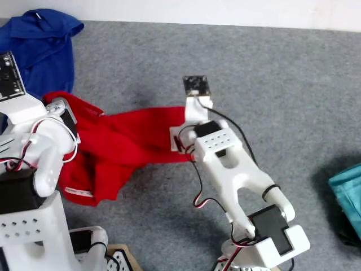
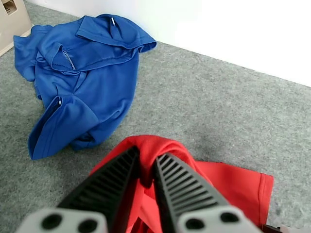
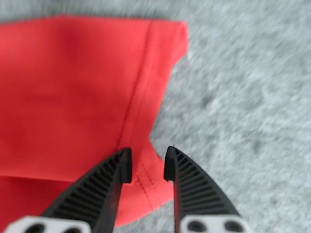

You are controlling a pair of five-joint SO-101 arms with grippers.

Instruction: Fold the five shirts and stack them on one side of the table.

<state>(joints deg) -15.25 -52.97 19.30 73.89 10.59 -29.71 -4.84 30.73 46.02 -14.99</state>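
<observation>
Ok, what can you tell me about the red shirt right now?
The red shirt is soft fabric with stitched hems, unfolded and rumpled, stretched across the gray table between the arms. The left fingers pinch a bunched fold at one end; the right fingers are open around a hemmed edge at the other.

red shirt (image 1: 121, 144) is stretched across the middle of the grey surface (image 1: 271, 73), unfolded and rumpled. one end is bunched up in the left claw (image 2: 146, 155), and the hemmed end is between the open fingers of the right claw (image 3: 147, 155). blue shirt (image 1: 42, 48) lies crumpled in a heap at the far left corner, collar showing. a teal shirt (image 1: 348, 192) pokes in at the right edge, well apart from the others.
</observation>
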